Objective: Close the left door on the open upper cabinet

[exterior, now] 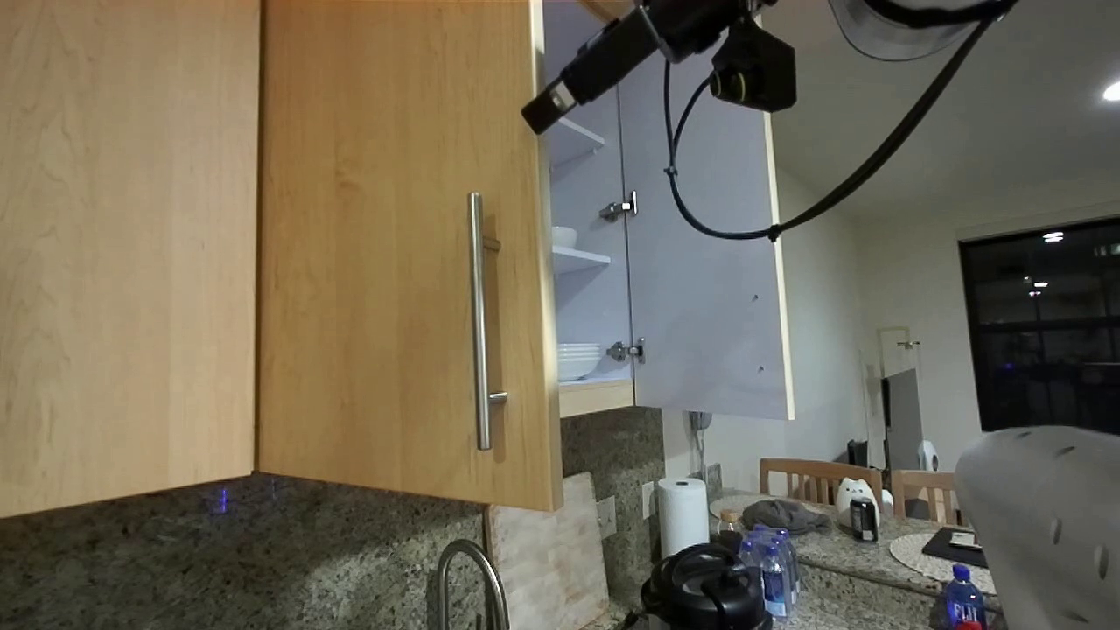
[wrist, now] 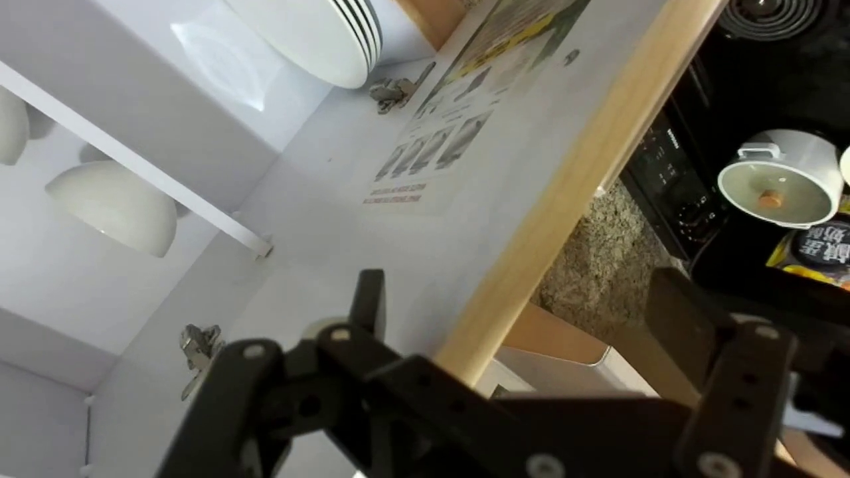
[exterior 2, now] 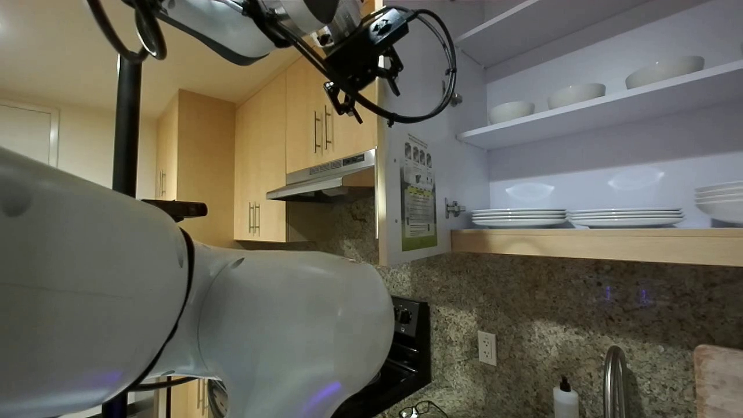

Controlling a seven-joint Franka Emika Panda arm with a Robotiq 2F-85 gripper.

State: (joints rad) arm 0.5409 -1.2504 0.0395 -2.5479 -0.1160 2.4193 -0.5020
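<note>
"Gripper (wrist: 522,312) spread wide, nothing pinched; the wrist view sets its fingers (wrist: 370,302) on either side of a wooden edge. Whose?"

"That of the left door (exterior: 398,249), swung out from the upper cabinet (exterior 2: 598,242). Its long axis is upright, like the slim bar handle (exterior: 479,324) on its outer face."

"So the door lies between the fingers. Touching?"

"Cannot be told. They stand at its free edge, the only arm there is."

"And which way is the cabinet?"

"Off the inner face, toward the shelves (exterior 2: 580,111). Closing probably calls for the outer finger to press that way."

"Any writing?"

"On the inner face, lower than the gripper, a printed sheet (exterior 2: 418,197) with small pictures, its text too fine to read. Farther out, beside the white pot (wrist: 780,179), pale lettering on a black label (wrist: 827,247), too blurred."

"Brands?"

"In an exterior view, a blue-capped bottle (exterior: 965,604) reads FIJI. Labels on the clustered bottles (exterior: 775,577) cannot be made out."
</note>
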